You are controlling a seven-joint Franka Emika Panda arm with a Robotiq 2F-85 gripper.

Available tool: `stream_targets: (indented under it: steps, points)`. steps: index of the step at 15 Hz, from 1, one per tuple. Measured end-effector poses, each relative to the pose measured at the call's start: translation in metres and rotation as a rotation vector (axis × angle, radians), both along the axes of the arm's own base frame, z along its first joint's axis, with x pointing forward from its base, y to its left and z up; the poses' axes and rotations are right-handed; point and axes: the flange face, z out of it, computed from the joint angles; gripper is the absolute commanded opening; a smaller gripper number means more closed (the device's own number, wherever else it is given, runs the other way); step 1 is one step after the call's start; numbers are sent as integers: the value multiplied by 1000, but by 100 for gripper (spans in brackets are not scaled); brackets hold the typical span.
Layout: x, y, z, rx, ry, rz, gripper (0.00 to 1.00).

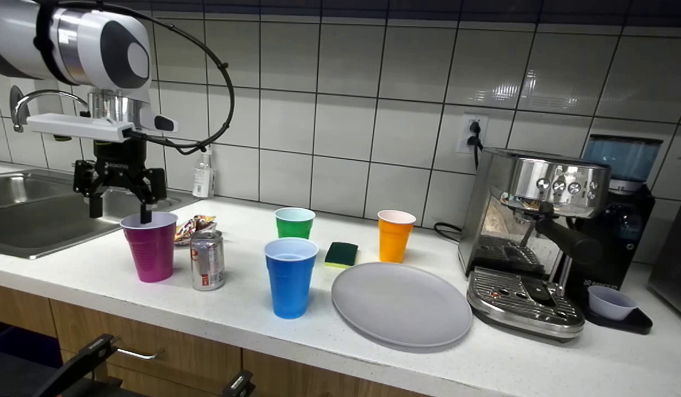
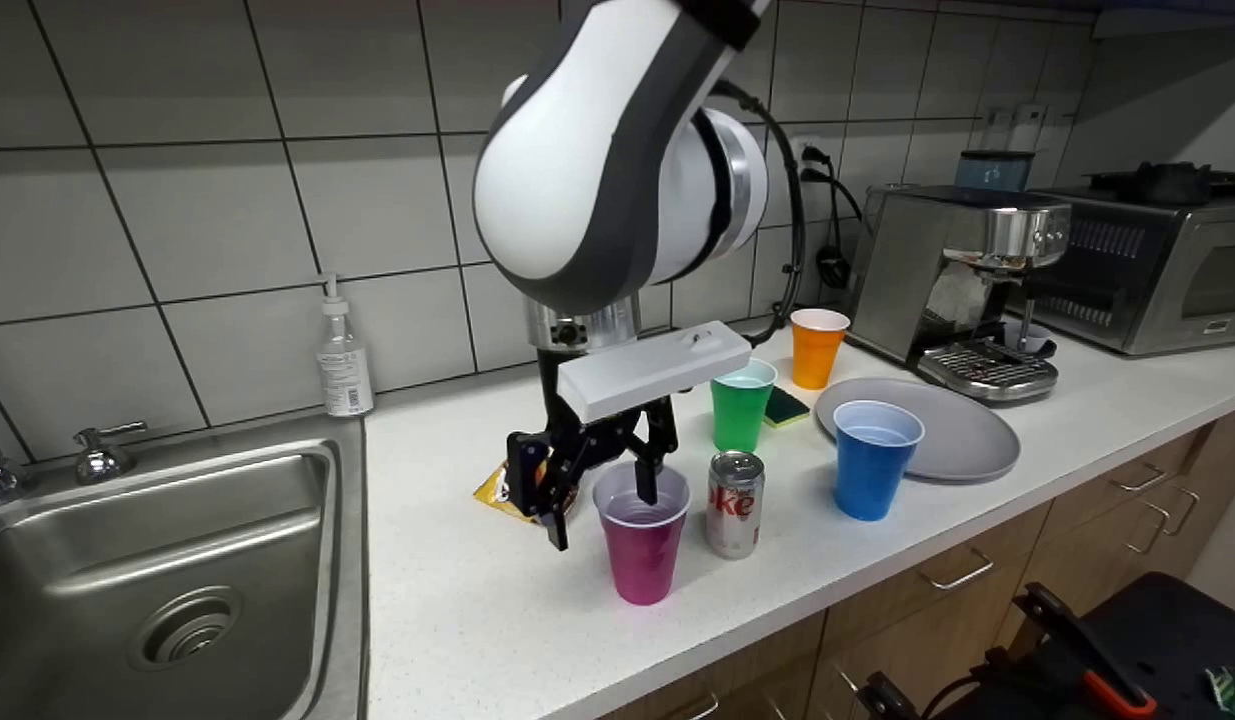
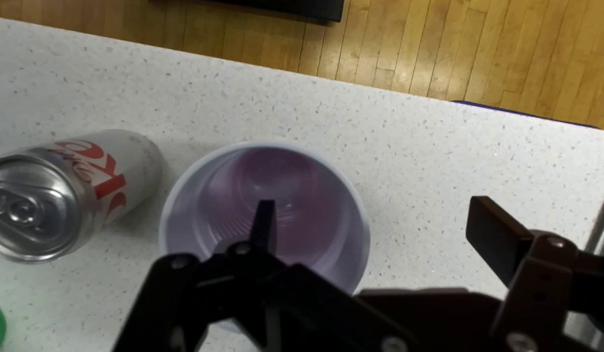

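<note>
Purple and upright, the cup [image 1: 150, 252] is standing below your empty, wide-spread gripper [image 1: 121, 216], one finger [image 1: 146, 214] hanging at the cup's mouth, the other outside, nearer the sink [image 1: 48, 231].

In an exterior view I look from in front of the surface [image 1: 242, 251], a little above it, toward the tiled wall [image 1: 346, 127], coffee machine [image 1: 505, 237] at right, sink [image 1: 48, 231] at the left edge. In an exterior view the drain [image 2: 189, 628] lies close at lower left, and the gaze slants along the surface to a steel oven [image 2: 1147, 270] far right. Both exterior views share the tool [image 1: 121, 213], gray plate [image 1: 401, 303] and purple cup [image 1: 153, 253]. The wrist view, closest of all, looks steeply down past the tool into that cup, wooden floor [image 3: 419, 44] toward the top.
</note>
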Motion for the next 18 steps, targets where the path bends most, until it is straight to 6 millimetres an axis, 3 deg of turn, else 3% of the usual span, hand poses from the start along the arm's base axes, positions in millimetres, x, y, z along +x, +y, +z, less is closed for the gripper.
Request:
stream_targets:
  steps: [2,10,18]
  points:
    - [1,0,-3,-4,-3,7,66]
    - [2,0,-3,-10,-16,25,3]
    - [2,2,-2,-18,-29,45,1]
